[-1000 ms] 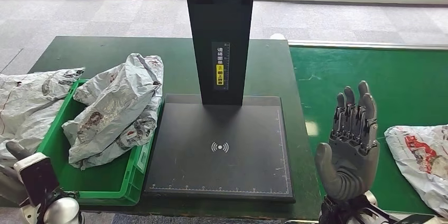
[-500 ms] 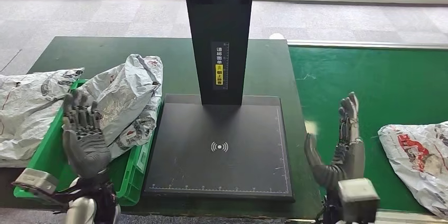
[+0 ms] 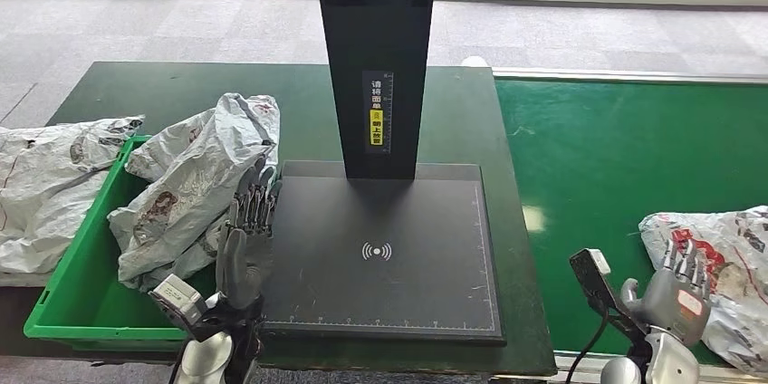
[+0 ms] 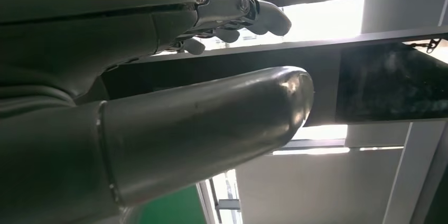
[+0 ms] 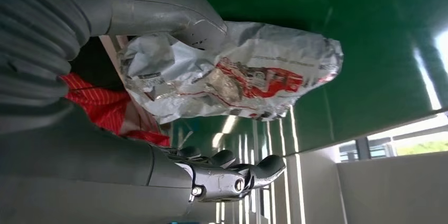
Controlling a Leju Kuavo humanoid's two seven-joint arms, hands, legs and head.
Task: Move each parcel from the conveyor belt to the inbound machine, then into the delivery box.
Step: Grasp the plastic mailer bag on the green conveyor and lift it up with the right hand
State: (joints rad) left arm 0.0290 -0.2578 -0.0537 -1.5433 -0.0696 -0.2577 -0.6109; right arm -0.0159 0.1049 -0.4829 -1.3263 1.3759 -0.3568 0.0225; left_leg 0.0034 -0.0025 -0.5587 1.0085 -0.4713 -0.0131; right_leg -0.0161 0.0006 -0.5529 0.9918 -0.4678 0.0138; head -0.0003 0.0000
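Grey crinkled plastic parcel (image 3: 715,257) now lies against the spread, empty right hand (image 3: 681,292), which has dropped to grasp it.

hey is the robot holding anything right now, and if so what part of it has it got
Nothing is held. The right robot hand is open beside the parcel on the belt, not gripping it; the left robot hand is open over the scanner's edge.

My head view looks down over the bench (image 3: 181,85); both wrist views sit close behind my hands, only the right one showing the parcel (image 5: 238,76) at the head frame's lower right.
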